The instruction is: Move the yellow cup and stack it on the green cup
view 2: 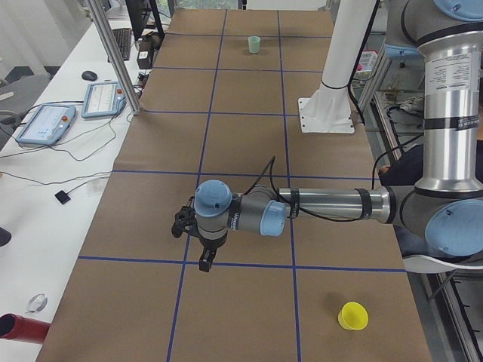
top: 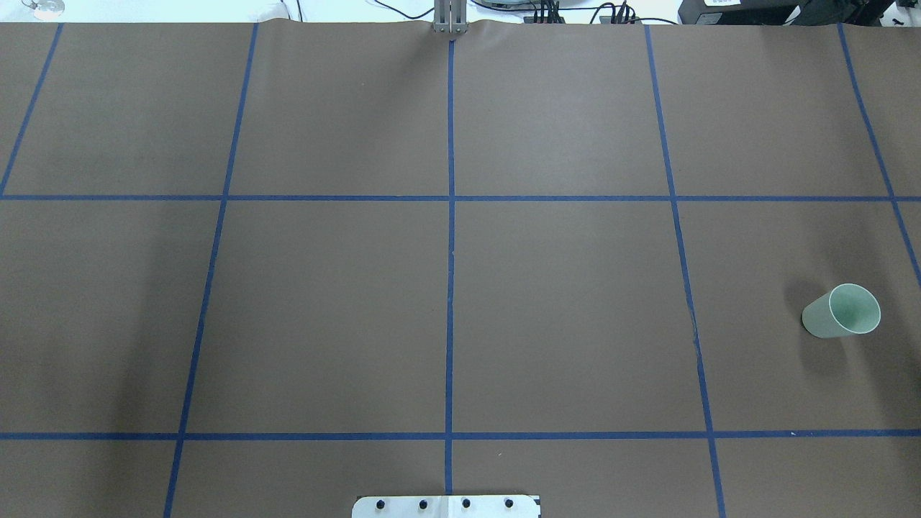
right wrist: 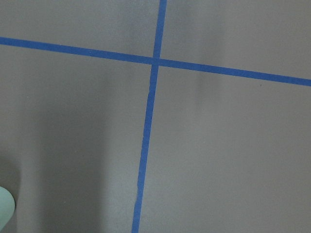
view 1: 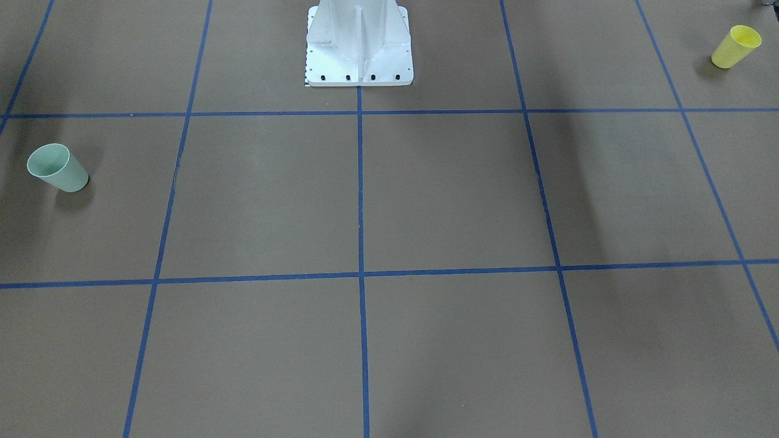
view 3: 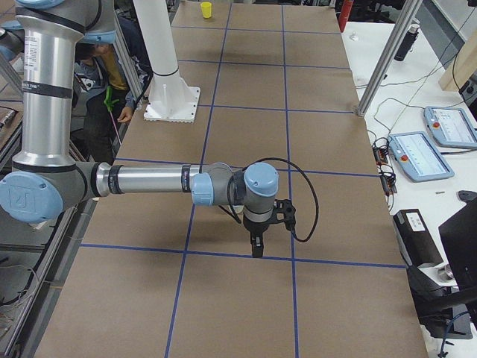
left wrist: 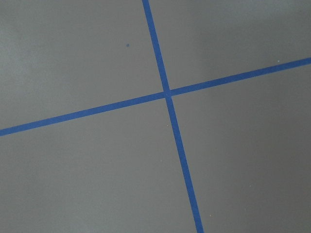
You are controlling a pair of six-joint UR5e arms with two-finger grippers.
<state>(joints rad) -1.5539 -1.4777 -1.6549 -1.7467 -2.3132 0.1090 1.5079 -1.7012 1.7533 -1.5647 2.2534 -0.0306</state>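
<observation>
Looking along the brown table [view 1: 450, 194], we find the yellow cup [view 1: 736, 46] at the far end on the robot's left, in the row of squares nearest the robot's base. It stands upright on its narrow base, long axis vertical, wide mouth up. The green cup [view 1: 58, 168] stands the same way at the opposite end, on the robot's right, in the middle row, so the two are well apart.

The left gripper [view 2: 204, 262] hangs fingers-down over a crossing of the blue tape lines [left wrist: 167, 94], apart from the yellow cup. The right gripper [view 3: 256, 250] hangs likewise just over a tape line at its own end. Each shows only from the side, so we cannot tell whether either pincer is spread or closed. Neither touches a cup. A sliver of green shows at the right wrist view's lower left edge.
</observation>
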